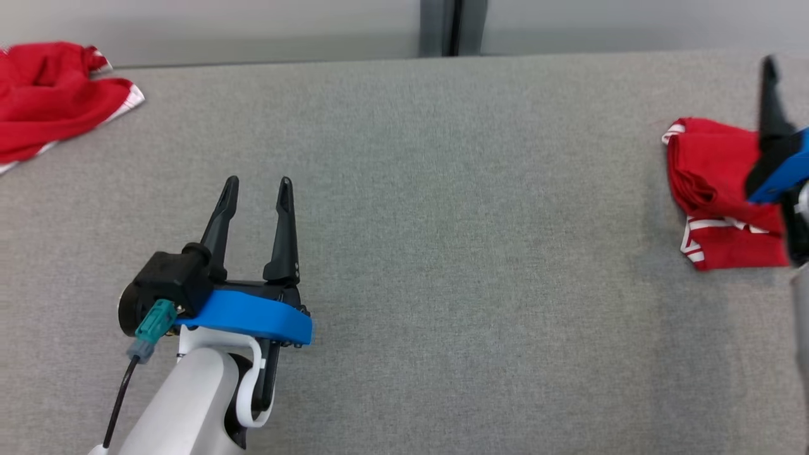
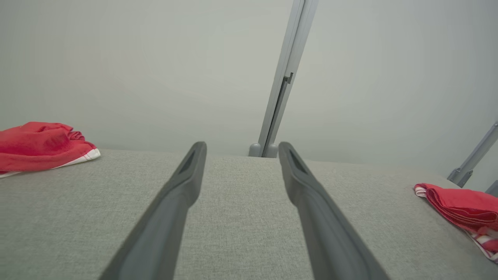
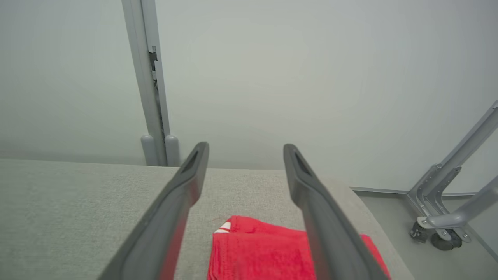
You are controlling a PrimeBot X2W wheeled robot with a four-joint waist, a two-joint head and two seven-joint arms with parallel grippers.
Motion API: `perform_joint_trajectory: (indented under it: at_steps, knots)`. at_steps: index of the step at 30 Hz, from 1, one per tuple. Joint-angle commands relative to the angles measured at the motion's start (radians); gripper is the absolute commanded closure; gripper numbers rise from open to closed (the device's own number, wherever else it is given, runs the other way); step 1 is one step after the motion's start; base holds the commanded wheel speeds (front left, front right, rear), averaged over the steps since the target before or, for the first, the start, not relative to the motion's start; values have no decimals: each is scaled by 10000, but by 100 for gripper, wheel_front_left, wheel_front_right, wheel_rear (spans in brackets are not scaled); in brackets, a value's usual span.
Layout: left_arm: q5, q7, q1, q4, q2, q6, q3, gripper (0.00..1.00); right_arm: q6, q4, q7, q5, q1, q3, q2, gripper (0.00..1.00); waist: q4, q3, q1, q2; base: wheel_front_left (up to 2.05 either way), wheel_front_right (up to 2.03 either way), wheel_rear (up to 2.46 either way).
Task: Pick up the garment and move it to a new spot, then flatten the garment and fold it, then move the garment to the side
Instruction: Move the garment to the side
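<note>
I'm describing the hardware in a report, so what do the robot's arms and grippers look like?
The left gripper has two long, dark, tapering fingers, a black base, a blue band, a teal connector with a black cable, and a white forearm. The right gripper looks alike, with blue too.

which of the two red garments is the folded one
The folded garment lies at the right edge of the table, by the right gripper, in neat layers; the left garment is a crumpled heap.

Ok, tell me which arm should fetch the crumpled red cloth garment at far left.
Left, probably. The left claw stands open nearer the crumpled red cloth garment; the right claw hangs open over the folded red garment, far right.
</note>
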Motion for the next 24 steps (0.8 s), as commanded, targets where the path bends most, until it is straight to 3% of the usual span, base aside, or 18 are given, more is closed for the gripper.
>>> perform_joint_trajectory:
  at_steps: [1, 12, 24]
  knots:
    - [27, -80, -128, 138, 13, -15, 50, 0, 1, -83, -38, 78, 326, 85, 148, 0, -100, -231, 1, 1, 0, 0, 0]
    - [-169, -281, 681, 1337, -73, -47, 388, 0, 2, -1498, -470, 1115, 2660, 925, 1814, 0, 157, -1678, 1, 1, 0, 0, 0]
    - [-32, -335, 1923, 1752, -346, -121, 608, 0, 1, -3702, -797, 1067, 6003, 795, 2577, 0, 634, -2632, 1, 1, 0, 0, 0]
